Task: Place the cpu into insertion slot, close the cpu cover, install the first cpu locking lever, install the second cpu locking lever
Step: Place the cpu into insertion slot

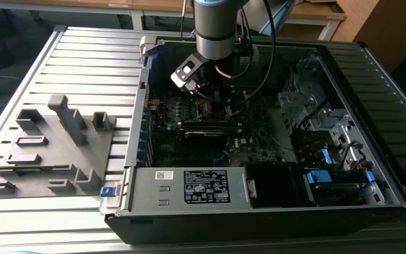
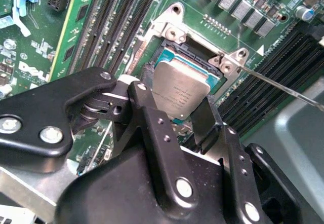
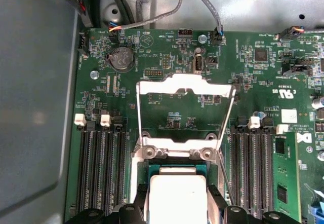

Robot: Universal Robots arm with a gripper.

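The cpu (image 2: 177, 89), a small square chip with a dull grey metal top, is held between my gripper's (image 2: 174, 107) two black fingers. It hangs slightly tilted just over the insertion slot (image 2: 171, 57), a dark socket with a silver rim. In the first wrist view the cpu (image 3: 177, 198) sits between the fingers of the gripper (image 3: 178, 196), over the insertion slot (image 3: 177, 170). The cpu cover (image 3: 187, 84), a thin silver frame, stands flipped open beyond the socket. A thin locking lever rod (image 2: 283, 87) juts out beside the socket. In the exterior view the gripper (image 1: 212, 98) is low inside the computer case.
Long black memory slots (image 3: 101, 168) flank the socket on both sides. A labelled power supply box (image 1: 203, 188) lies at the case's front, a drive cage (image 1: 316, 114) at the exterior view's right. Cables hang near the arm. A grey fixture plate (image 1: 48, 153) lies outside the case.
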